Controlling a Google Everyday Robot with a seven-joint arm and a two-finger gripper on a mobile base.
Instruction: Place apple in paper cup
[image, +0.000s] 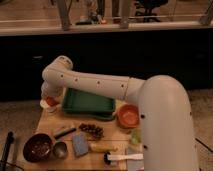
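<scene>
The apple (51, 102) shows as a small red-orange spot at the far left corner of the wooden table. It is at the mouth of the small white paper cup (43, 104), of which only a bit of white rim shows. My gripper (49, 95) is right above them, at the end of the white arm that reaches across from the right. The wrist hides most of the gripper. I cannot tell whether the apple is still held or is resting in the cup.
A green tray (87, 104) lies just right of the cup, with an orange bowl (128, 116) beyond it. In front are a dark brown bowl (37, 147), a metal cup (60, 149), a blue sponge (80, 144), a banana (102, 147), a pale green round thing (136, 136) and a white brush (122, 157).
</scene>
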